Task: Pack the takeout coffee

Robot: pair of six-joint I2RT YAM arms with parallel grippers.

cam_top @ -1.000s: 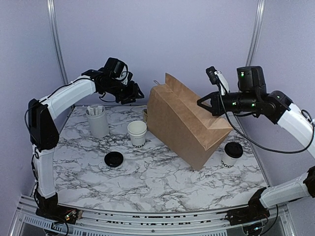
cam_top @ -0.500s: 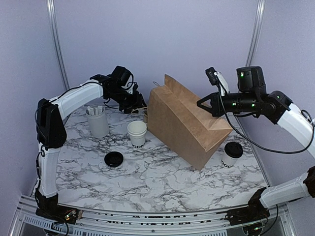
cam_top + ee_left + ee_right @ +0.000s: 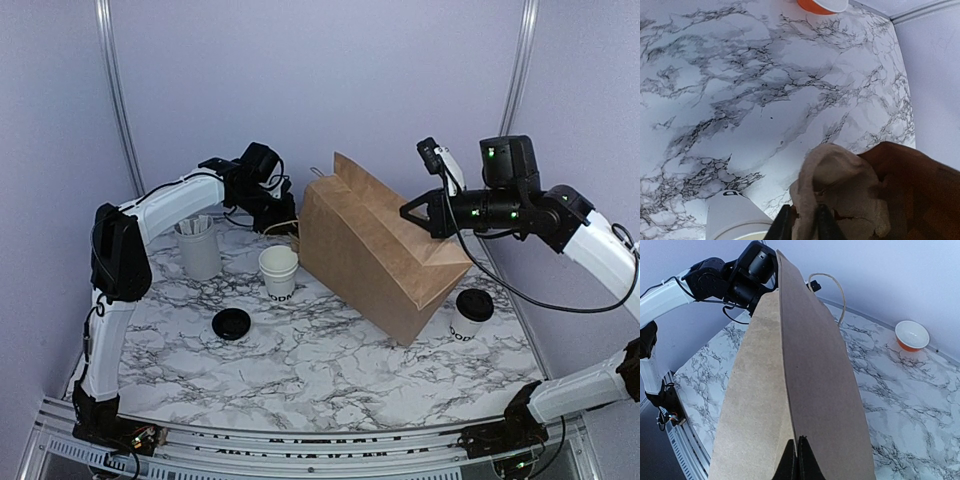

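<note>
An open white paper cup [image 3: 278, 270] with dark lettering stands left of the brown paper bag [image 3: 380, 250]. Its black lid [image 3: 231, 323] lies on the table nearer me. A second white cup [image 3: 470, 313] with a black lid on stands right of the bag. My left gripper [image 3: 283, 218] is at the bag's back left end. In the left wrist view it [image 3: 803, 220] is shut on the bag's pale paper handle, with the open cup [image 3: 732, 217] beside it. My right gripper [image 3: 415, 212] is shut on the bag's top crease [image 3: 797, 452].
A taller white holder [image 3: 198, 248] with packets stands at the back left. A small orange bowl [image 3: 911, 335] sits behind the bag near the back wall, also in the left wrist view [image 3: 822, 4]. The marble table [image 3: 320, 370] ends at walls on three sides.
My left gripper has moved right and down to the bag's back left end. The right arm and the bag have stayed still.
</note>
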